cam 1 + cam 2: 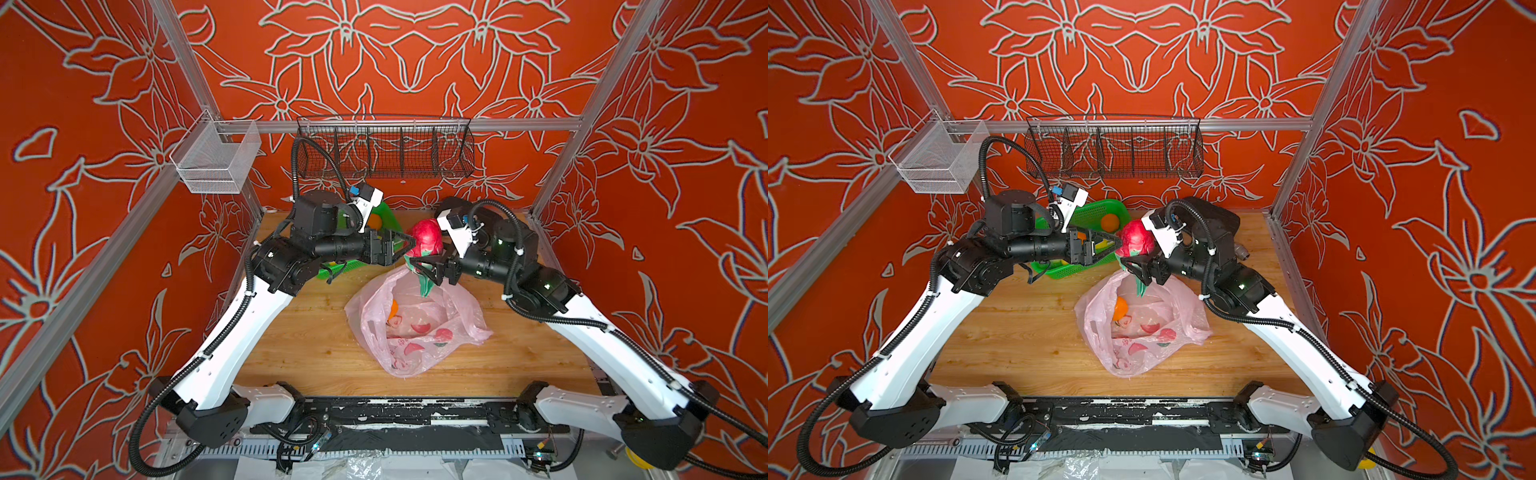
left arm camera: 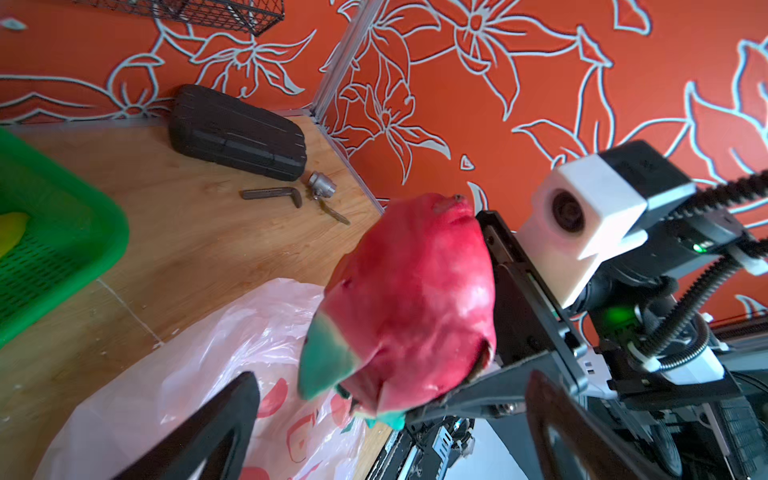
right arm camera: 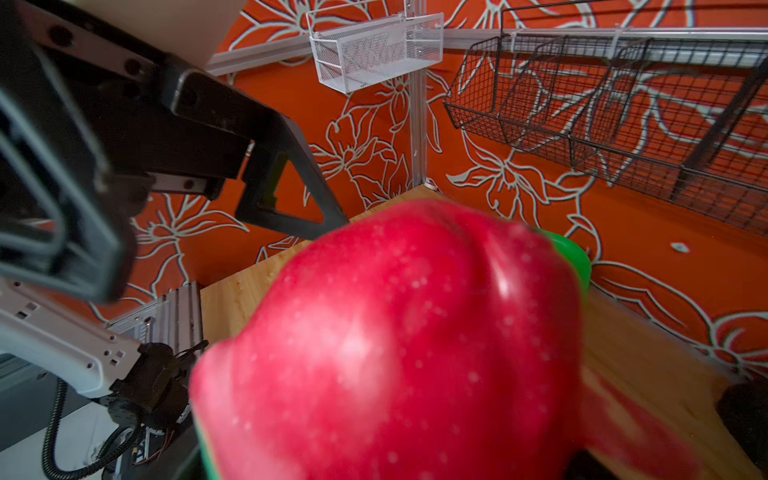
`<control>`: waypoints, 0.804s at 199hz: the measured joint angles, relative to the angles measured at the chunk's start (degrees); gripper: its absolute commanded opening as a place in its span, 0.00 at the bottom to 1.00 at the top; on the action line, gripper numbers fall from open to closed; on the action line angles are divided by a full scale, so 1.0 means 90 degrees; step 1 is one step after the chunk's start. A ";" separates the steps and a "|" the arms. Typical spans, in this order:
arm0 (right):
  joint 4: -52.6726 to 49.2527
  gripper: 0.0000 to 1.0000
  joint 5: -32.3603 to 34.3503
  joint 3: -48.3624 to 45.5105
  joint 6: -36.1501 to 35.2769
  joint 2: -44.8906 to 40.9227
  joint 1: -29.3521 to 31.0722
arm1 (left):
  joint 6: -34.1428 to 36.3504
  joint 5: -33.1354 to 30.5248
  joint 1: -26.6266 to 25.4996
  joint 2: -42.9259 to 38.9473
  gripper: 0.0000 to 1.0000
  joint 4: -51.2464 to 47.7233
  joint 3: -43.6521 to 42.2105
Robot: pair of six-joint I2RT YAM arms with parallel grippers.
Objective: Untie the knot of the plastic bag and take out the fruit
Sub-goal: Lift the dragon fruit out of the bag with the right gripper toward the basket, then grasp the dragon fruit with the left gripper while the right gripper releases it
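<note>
A pink-red dragon fruit [image 1: 424, 239] [image 1: 1136, 243] [image 2: 415, 291] [image 3: 415, 332] with green tips hangs in the air above the plastic bag [image 1: 419, 336] [image 1: 1142, 336] [image 2: 187, 374]. My right gripper [image 1: 428, 261] [image 1: 1137, 266] is shut on it. The left gripper [image 1: 409, 246] [image 1: 1116, 245] [image 2: 392, 376] is open, with its fingers spread on either side of the fruit's green-tipped end. The pink bag lies slack on the table with its mouth gaping. No knot shows. An orange [image 1: 392, 309] [image 1: 1120, 309] sits inside it.
A green basket [image 1: 1092, 210] [image 2: 62, 232] stands behind the left arm and holds an orange [image 1: 1109, 222]. A black case [image 2: 237, 133], a bent key [image 2: 274, 195] and a metal fitting [image 2: 322, 185] lie at the back right. A black wire basket [image 1: 384, 149] and a white mesh box [image 1: 216, 162] hang on the frame.
</note>
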 measured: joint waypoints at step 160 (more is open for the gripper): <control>0.0056 0.84 -0.0661 0.0202 0.0087 0.0381 -0.0005 | 0.0423 0.0425 -0.0282 0.0658 0.53 0.0593 -0.0165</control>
